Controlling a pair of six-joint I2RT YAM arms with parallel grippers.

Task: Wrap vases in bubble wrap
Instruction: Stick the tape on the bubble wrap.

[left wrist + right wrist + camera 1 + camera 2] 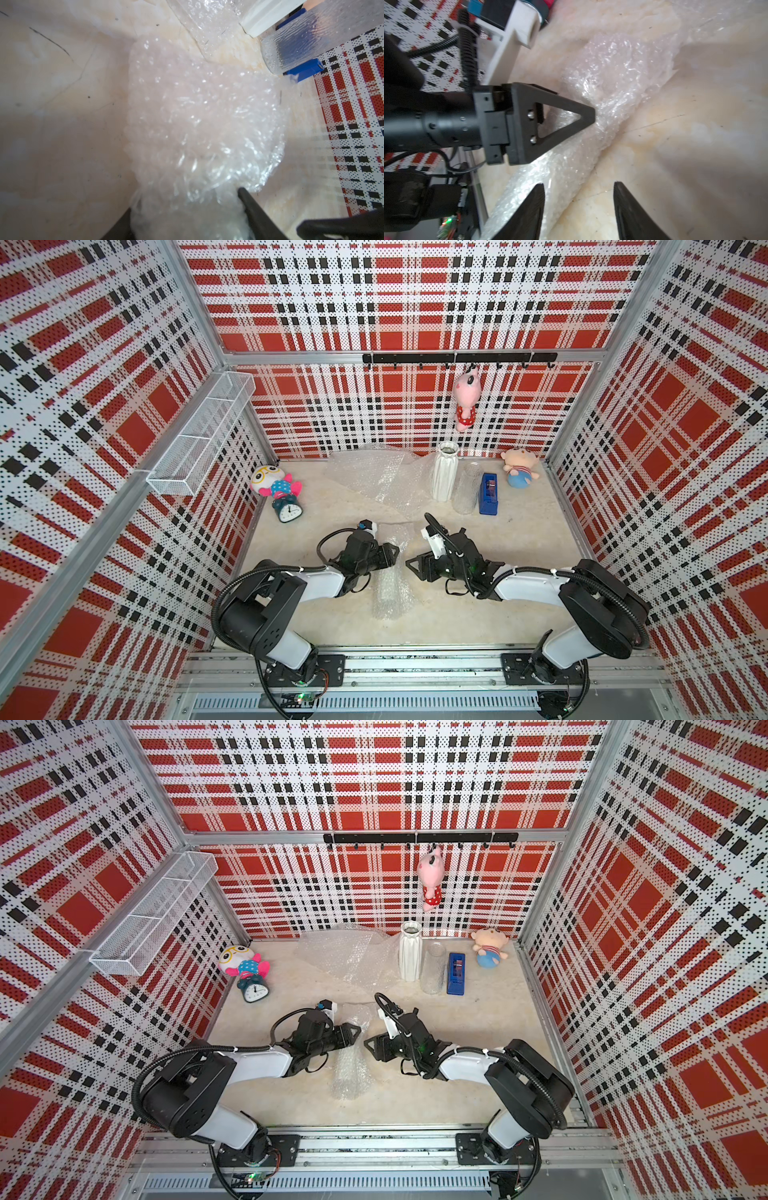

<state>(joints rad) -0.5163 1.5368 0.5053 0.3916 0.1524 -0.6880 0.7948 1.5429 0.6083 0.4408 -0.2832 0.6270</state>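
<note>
The left gripper (392, 551) fingers clench a crinkly, bubbled, clear bubble wrap roll (388, 593); its contents are hidden. The right gripper (412, 567) fingers stand released just beside it. Well beyond the fingertips stand 2 vases: a ribbed white vase (445, 472) and a glass cylinder (467, 489).

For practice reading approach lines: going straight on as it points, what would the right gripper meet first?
The right gripper would likely meet the bubble wrap bundle first; the left gripper holding it sits behind, depth unclear.
</note>
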